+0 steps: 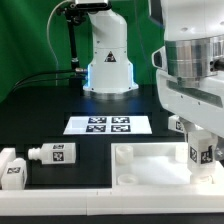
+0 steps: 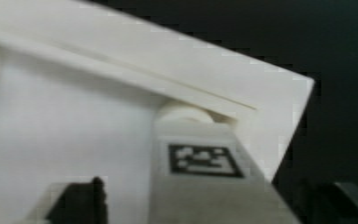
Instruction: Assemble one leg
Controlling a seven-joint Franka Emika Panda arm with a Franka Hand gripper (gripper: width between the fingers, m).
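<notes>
One leg (image 2: 208,175), a white square post with a black-and-white tag, stands with its end at a round corner socket (image 2: 197,116) of the large flat white panel (image 2: 78,120). My gripper (image 2: 204,203) straddles this leg. Its fingers (image 2: 80,200) stand wide on both sides, and a gap shows between the leg and the finger on one side, so it is open. In the exterior view the gripper (image 1: 201,160) is low over the panel's (image 1: 150,166) right end, with the leg (image 1: 198,151) between its fingers. Two more legs (image 1: 55,153) (image 1: 12,168) lie at the left.
The marker board (image 1: 107,125) lies behind the panel, in front of the arm's base (image 1: 108,70). Another white part (image 1: 178,125) sits just behind the gripper. Black table surrounds the parts.
</notes>
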